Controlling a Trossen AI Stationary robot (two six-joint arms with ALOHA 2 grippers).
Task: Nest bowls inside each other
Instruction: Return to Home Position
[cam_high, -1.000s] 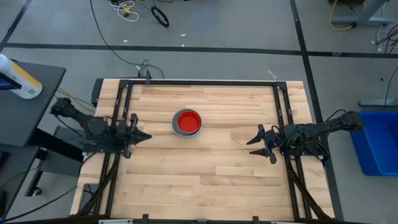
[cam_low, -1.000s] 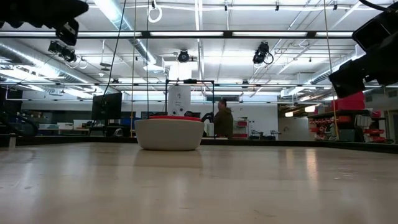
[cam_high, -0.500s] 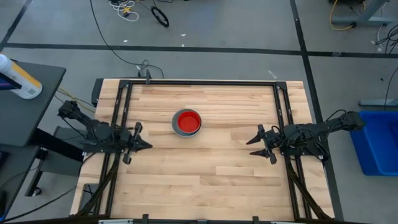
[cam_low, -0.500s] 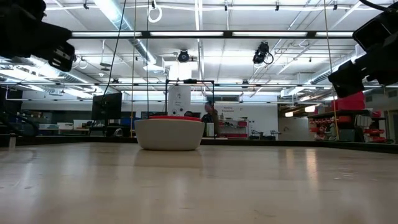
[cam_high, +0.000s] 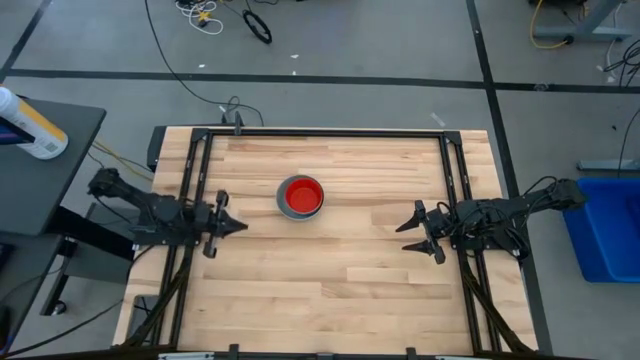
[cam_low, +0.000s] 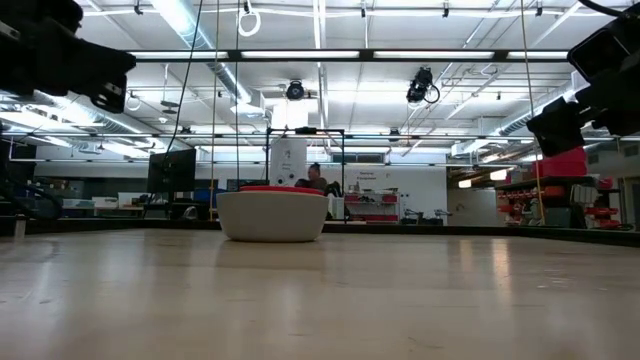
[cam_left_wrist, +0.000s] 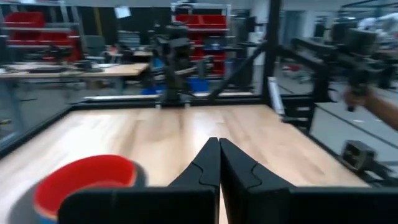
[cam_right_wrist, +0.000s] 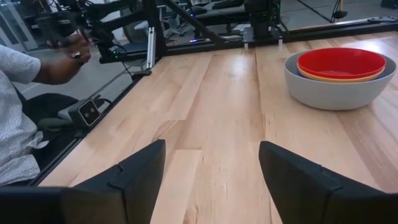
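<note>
- Left pincer (cam_high: 236, 224): closed, fingers (cam_left_wrist: 208, 165) pressed flat together, nothing held. I hang it above the left edge of the table (cam_high: 340, 290), tips pointing inward.
- Right pincer (cam_high: 410, 228): open, fingers (cam_right_wrist: 134, 177) spread wide, nothing held. I hang it above the right side of the table, tips pointing back toward my left arm.
- Bowls: one stack (cam_high: 300, 197) on the wood between my two pincers, somewhat closer to the left one.
- The grey bowl (cam_right_wrist: 336, 93) is outermost and sits upright on the table.
- The red bowl (cam_right_wrist: 341, 62) is the top one, nested inside.
- The rim of the yellow bowl (cam_right_wrist: 339, 79) shows just under the red rim.
- Whatever lies below the yellow bowl is hidden by the grey wall.
- From table height, only the pale outer wall and a thin red line on top show (cam_low: 272, 215).
- Neither pincer touches the stack; both are well apart from it.
- A person in a light sleeve sits off the table's edge, one hand (cam_right_wrist: 65, 53) raised around a dark object.
- Another person (cam_low: 316, 178) is far back in the room, behind the stack.
</note>
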